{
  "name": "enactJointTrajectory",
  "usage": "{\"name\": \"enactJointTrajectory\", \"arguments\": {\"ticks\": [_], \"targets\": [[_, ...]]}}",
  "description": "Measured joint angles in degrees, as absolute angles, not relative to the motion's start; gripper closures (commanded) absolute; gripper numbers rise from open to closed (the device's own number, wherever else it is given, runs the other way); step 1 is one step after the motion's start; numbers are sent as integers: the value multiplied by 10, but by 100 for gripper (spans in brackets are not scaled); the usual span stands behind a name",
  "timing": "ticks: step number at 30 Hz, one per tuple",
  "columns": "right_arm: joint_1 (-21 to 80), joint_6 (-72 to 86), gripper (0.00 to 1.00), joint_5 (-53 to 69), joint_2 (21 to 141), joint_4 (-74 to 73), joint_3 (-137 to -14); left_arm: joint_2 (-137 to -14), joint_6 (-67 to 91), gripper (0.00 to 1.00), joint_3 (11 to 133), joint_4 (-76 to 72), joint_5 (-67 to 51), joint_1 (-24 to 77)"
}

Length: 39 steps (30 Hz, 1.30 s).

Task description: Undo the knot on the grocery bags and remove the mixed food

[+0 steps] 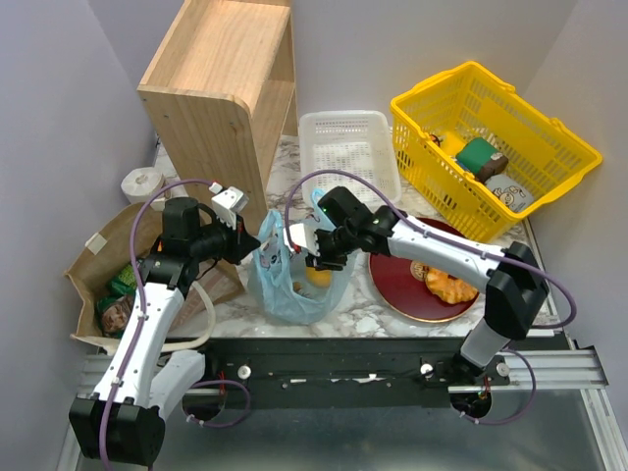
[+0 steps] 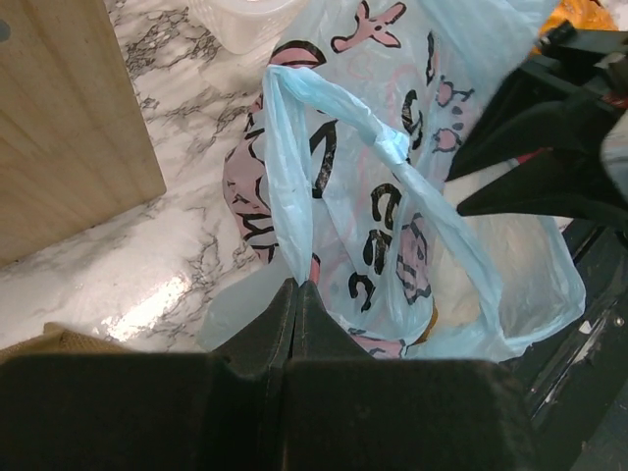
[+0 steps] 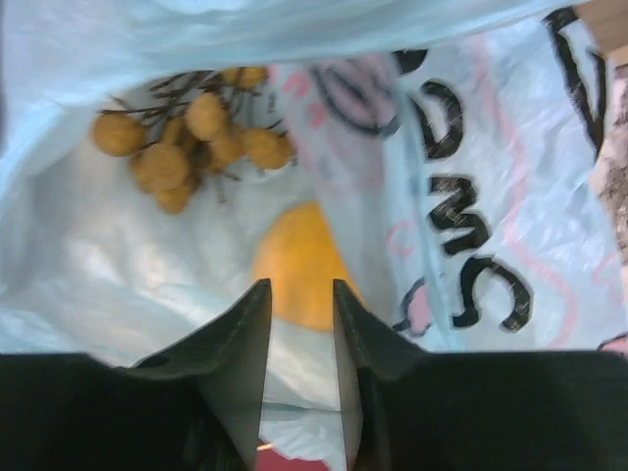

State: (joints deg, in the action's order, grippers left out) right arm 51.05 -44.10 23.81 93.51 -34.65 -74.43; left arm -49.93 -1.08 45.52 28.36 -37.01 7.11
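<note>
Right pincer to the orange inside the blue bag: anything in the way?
Nothing visible. The right pincer sits open in the mouth of the blue bag, the orange straight beyond its tips. The brown bunch lies further in, to the side. The left pincer is shut on the bag's handle.

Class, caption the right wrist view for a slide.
Right gripper, jaws parted, inside thin light blue plastic bag, facing round orange fruit and brown stemmed bunch.

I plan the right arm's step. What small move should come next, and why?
Probably ease the right pincer forward and close on the orange: its jaws stand parted just short of it inside the bag, whose edge the shut left pincer seems to hold up.
</note>
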Motion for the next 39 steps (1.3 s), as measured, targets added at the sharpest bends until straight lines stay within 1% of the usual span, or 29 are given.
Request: {"name": "enactJointTrajectory", "arguments": {"ticks": [5,6,9,13,14,15,17,18,21,24,27,30,34,39], "targets": [[510,-423,35,218,995,-329,-757,-498,-12,100,455,284,-371,71],[510,-420,30,214,1007,-329,-757,-497,-12,100,455,284,-371,71],[510,-415,21,200,1032,-317,-759,-492,-12,100,453,284,-371,71],[510,-410,21,180,1047,-312,-760,-487,-13,100,451,284,-371,71],[510,-410,22,173,1048,-308,-759,-486,-13,100,449,283,-371,71],[510,-411,35,167,1048,-304,-756,-486,-12,100,448,283,-371,71],[511,-419,54,158,1047,-294,-749,-484,-12,100,445,283,-371,71],[512,-425,69,154,1044,-288,-744,-484,-12,100,444,283,-371,71],[512,-449,88,144,1031,-280,-728,-482,-12,100,441,281,-371,69],[512,-461,94,144,1018,-300,-726,-481,-12,100,439,279,-371,68],[507,-465,95,163,987,-339,-738,-478,-12,100,437,279,-371,68],[493,-465,97,224,942,-382,-789,-477,-12,100,434,279,-371,68],[464,-444,98,306,880,-400,-848,-477,-10,100,432,279,-372,68],[427,-388,100,387,860,-404,-913,-477,-12,100,432,282,-372,68]]}}
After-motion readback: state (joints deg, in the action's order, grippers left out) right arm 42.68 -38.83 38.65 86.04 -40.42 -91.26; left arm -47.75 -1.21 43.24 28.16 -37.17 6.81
